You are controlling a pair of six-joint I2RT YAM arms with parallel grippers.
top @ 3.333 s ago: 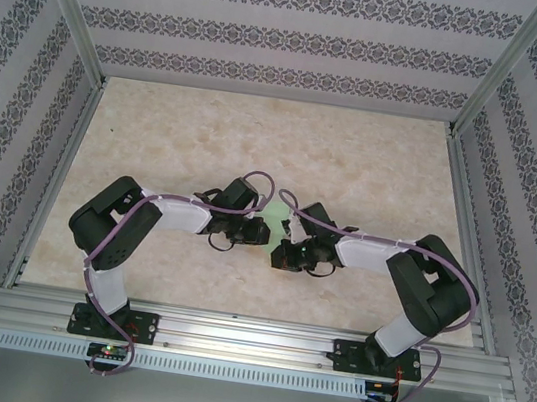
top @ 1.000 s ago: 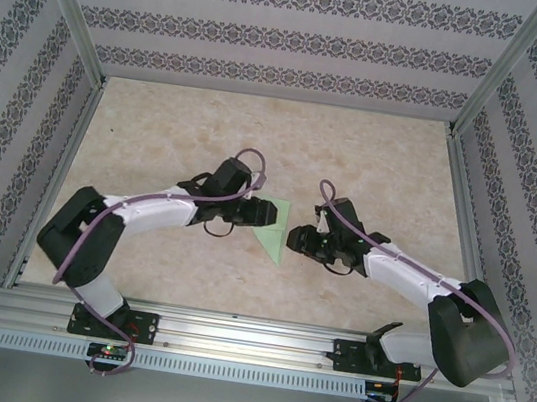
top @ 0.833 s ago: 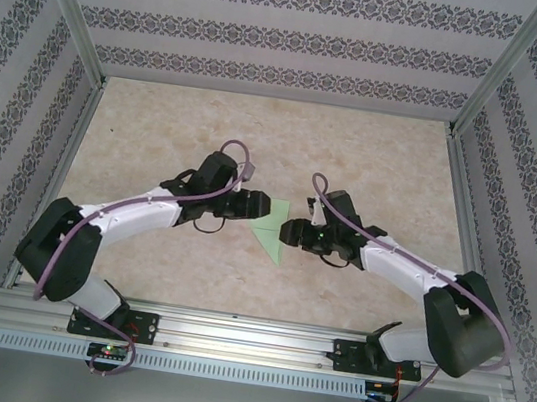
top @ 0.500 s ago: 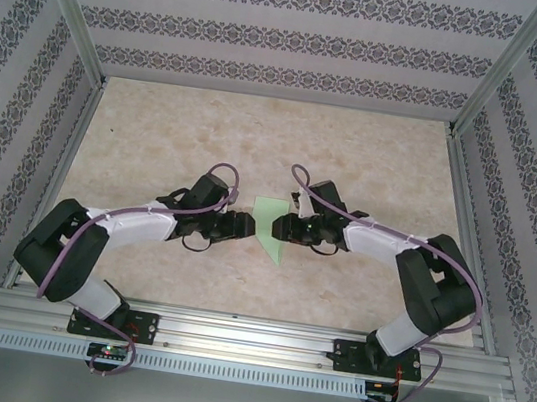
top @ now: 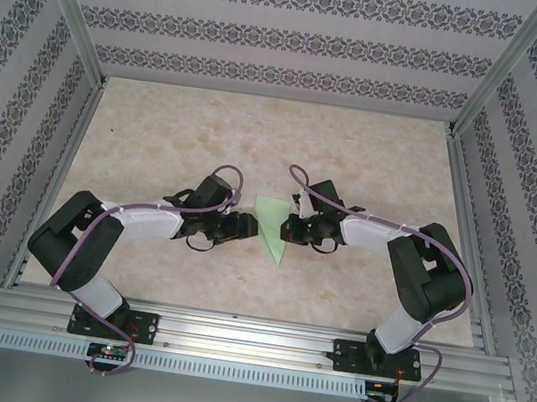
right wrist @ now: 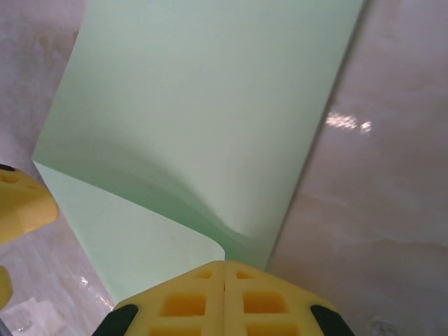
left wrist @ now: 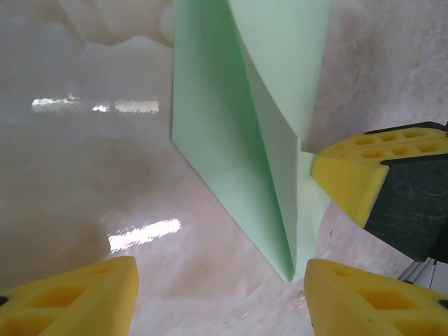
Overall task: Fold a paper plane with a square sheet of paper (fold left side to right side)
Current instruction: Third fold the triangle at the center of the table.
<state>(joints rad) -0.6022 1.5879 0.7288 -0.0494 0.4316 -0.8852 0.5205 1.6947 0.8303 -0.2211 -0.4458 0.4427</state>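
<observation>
The pale green sheet of paper [top: 269, 216] lies mid-table, folded into a wedge whose point faces the near edge. In the left wrist view the paper [left wrist: 224, 126] shows a raised inner layer along its crease. My left gripper [top: 246, 226] sits just left of the point, open [left wrist: 220, 304], its yellow pads low over the table with nothing between them. My right gripper [top: 287, 229] is at the paper's right edge. Its pads are pressed together [right wrist: 224, 294] on the curled-up edge of the paper [right wrist: 210, 91].
The marbled tabletop [top: 258, 139] has free room all round the paper. Patterned walls [top: 17, 123] stand on three sides, and an aluminium rail [top: 248, 340] runs along the near edge by the arm bases.
Both arms are still at the paper. The right gripper has gone from open to shut at the paper's right edge, which now curls up. The left gripper has opened much wider.
</observation>
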